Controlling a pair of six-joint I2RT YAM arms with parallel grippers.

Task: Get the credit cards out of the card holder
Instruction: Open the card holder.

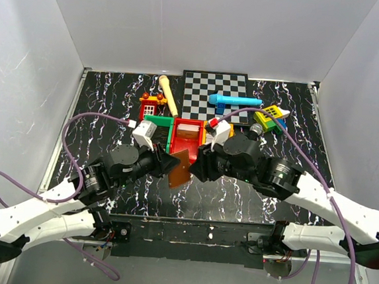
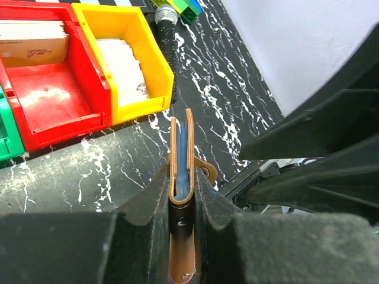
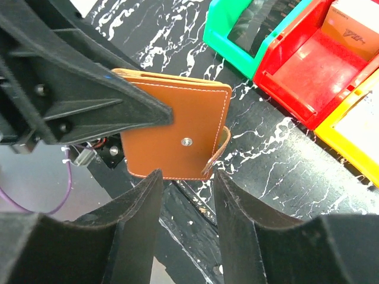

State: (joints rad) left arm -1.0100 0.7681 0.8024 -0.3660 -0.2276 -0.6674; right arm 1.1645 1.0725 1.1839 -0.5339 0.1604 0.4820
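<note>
Left gripper [image 2: 182, 198] clamped on card holder [image 2: 180, 148], edge-up. Right gripper [image 3: 186, 180] at its 3 o'clock, jaws apart, empty. Risk: pinching whole holder, not a card; it twists loose.

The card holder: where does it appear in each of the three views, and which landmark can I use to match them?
Top external: the card holder is just below centre, between the two arms' tips.
Left wrist: bottom centre, seen edge-on, clamped between the left fingers.
Right wrist: centre left, its broad brown face toward the camera.
Shared landmark: the red bin, upper left in the left wrist view, upper right in the right wrist view.
</note>
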